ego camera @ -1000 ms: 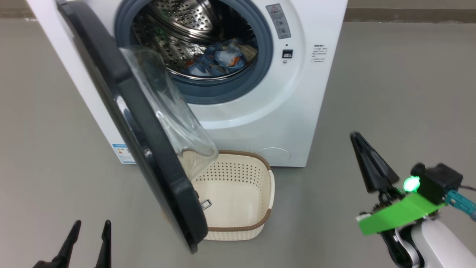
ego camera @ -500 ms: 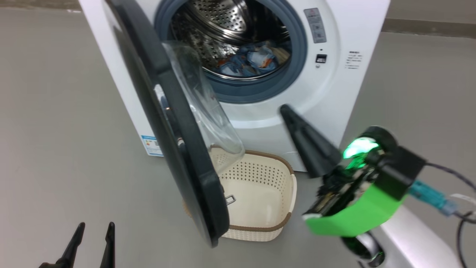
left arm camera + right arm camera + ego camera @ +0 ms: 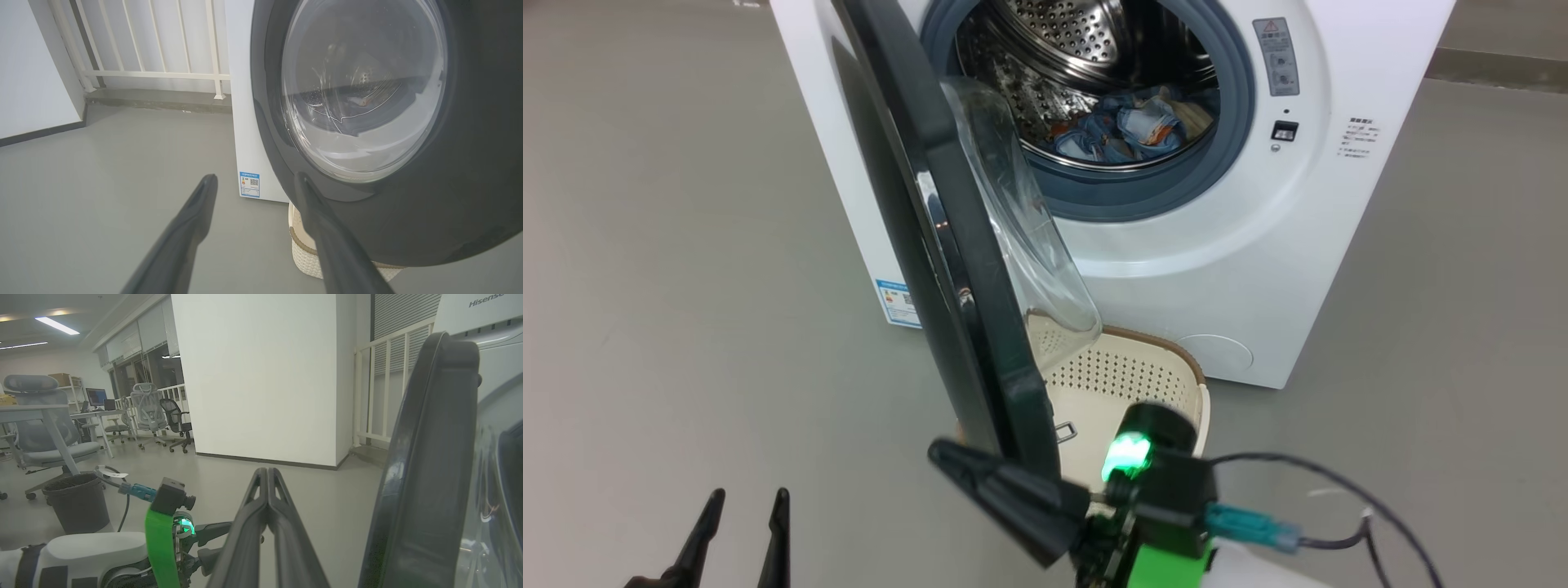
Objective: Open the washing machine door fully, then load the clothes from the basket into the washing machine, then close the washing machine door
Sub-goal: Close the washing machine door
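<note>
The white washing machine stands with its steel drum exposed. Its black washing machine door is swung out and seen edge-on, the clear glass bowl bulging toward the drum. Light blue clothes lie inside the drum. The cream basket sits on the floor under the door, and the part of its inside that shows is bare. My right gripper is shut with nothing in it. It points left by the door's lower edge. My left gripper is open at the lower left, facing the door's outer face.
A blue label marks the machine's side. A white railing and a wall stand behind the machine. Away from it are a dark bin, office chairs and a desk. A cable trails from my right wrist.
The head camera has shifted. My shut right gripper has swung from the right side across to the door's lower edge. The left gripper holds its place, still open.
</note>
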